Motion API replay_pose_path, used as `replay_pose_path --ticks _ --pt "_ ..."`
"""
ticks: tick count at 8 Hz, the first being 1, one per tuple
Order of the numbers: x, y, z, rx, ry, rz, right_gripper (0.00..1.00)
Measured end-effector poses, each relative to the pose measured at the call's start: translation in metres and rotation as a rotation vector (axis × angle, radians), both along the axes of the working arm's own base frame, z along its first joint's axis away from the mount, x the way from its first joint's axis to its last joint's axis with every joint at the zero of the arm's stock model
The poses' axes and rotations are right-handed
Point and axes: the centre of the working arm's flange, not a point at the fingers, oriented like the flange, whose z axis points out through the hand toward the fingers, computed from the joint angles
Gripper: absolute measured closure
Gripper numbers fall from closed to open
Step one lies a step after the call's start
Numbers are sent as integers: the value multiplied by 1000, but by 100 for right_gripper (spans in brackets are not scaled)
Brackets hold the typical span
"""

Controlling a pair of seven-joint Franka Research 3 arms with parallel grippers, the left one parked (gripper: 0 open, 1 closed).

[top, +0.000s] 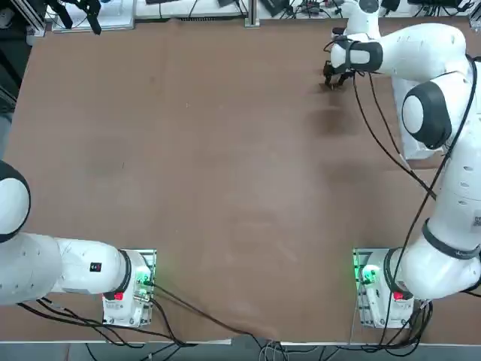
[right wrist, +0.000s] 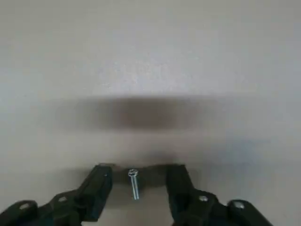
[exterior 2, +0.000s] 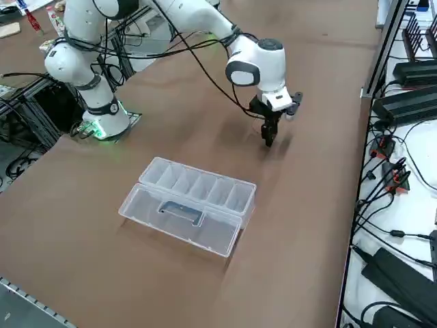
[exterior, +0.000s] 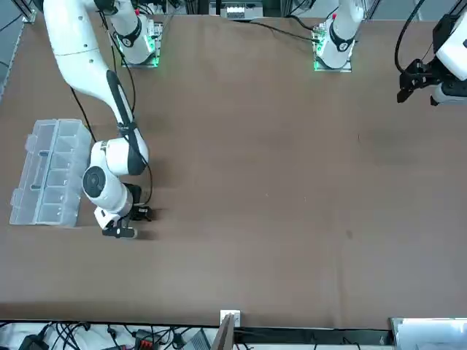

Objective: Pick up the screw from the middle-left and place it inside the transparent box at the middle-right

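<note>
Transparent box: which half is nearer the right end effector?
The half with the row of small compartments, on the side towards the right end effector over the table; the farther half carries the grey handle.

One desk [top: 225, 188] is in view, with two robot arms [top: 458, 180] at it, one on the left and one on the right. The right arm has one right hand [right wrist: 139, 170], and that hand has two fingers [right wrist: 99, 186]. There is one screw [right wrist: 134, 183]. There is one transparent box [exterior 2: 205, 169], counting one lid [exterior 2: 143, 205] and one row of five small compartments [exterior 2: 203, 186]
</note>
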Motion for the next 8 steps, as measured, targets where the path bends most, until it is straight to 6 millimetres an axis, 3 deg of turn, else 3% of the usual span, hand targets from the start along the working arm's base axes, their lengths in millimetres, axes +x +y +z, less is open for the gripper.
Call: replay_pose_path --ticks 3,5,8 --pt "-1 0 -1 0 3 -1 38" --pt "-1 -1 0 -1 1 -2 56" --pt "-1 1 1 0 -1 1 69"
